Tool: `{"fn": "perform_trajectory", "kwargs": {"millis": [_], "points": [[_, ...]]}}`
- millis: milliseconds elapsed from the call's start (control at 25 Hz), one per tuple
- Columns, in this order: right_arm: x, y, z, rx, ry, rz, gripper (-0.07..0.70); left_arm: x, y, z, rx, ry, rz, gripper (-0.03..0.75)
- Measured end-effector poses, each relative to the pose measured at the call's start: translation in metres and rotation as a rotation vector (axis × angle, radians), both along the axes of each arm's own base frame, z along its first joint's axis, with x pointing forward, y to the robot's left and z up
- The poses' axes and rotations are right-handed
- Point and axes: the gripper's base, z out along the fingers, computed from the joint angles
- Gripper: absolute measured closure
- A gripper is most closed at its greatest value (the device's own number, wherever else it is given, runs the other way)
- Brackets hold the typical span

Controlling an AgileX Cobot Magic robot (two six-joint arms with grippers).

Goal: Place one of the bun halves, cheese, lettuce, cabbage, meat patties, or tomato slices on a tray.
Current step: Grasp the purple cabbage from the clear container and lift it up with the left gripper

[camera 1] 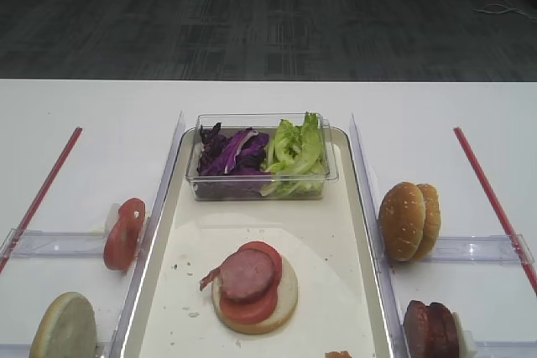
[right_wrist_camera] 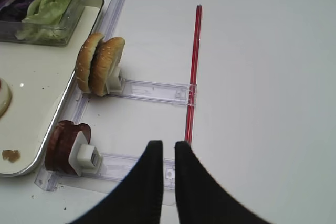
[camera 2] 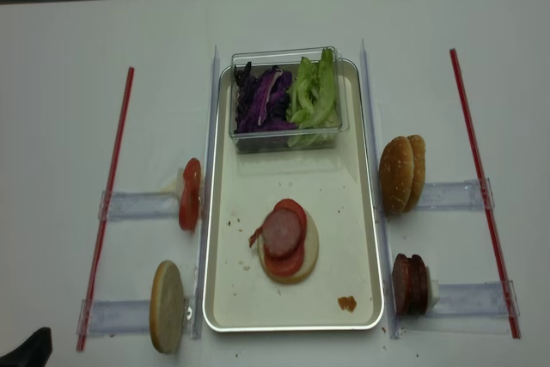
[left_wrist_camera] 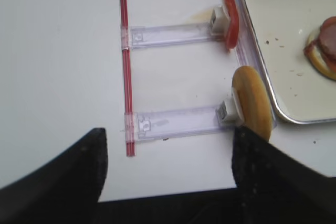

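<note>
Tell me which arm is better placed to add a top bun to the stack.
Probably the right: its gripper sits beside the seeded buns. The left gripper faces one bun half only.

Tray [camera 2: 357,238]: bun half [camera 2: 305,257] flat, tomato slices [camera 2: 286,257] and pink meat slice [camera 2: 283,231] stacked atop.

I find nothing to read anywhere in my views — no words, no brand, no number, no sign. The tray [camera 2: 365,212] is plain on its rim, the clear tub [camera 1: 260,186] carries no label, and the red strips [camera 2: 475,178] and clear rails [right_wrist_camera: 152,91] on the desk [camera 1: 252,98] bear no print that I can make out.
</note>
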Motion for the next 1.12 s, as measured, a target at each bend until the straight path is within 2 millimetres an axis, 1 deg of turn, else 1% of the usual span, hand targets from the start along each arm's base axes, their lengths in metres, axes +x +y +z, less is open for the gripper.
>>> {"fn": "perform_trajectory", "kwargs": {"millis": [200,360,480,720,840,1120], "points": [[0.000,0.000,0.000,0.000,0.000,0.000,0.540,0.016,-0.003,0.015,-0.019,0.098,0.020,0.246],[0.000,0.000,0.000,0.000,0.000,0.000,0.540,0.035,-0.010,0.026,-0.065,0.183,0.008,0.246],[0.000,0.000,0.000,0.000,0.000,0.000,0.540,0.052,-0.016,0.030,-0.106,0.259,0.000,0.246],[0.000,0.000,0.000,0.000,0.000,0.000,0.540,0.094,-0.024,0.040,-0.123,0.382,0.000,0.246],[0.000,0.000,0.000,0.000,0.000,0.000,0.540,0.119,-0.028,0.046,-0.119,0.432,0.004,0.246],[0.000,0.000,0.000,0.000,0.000,0.000,0.540,0.178,-0.036,0.061,-0.113,0.482,0.009,0.246]]}}
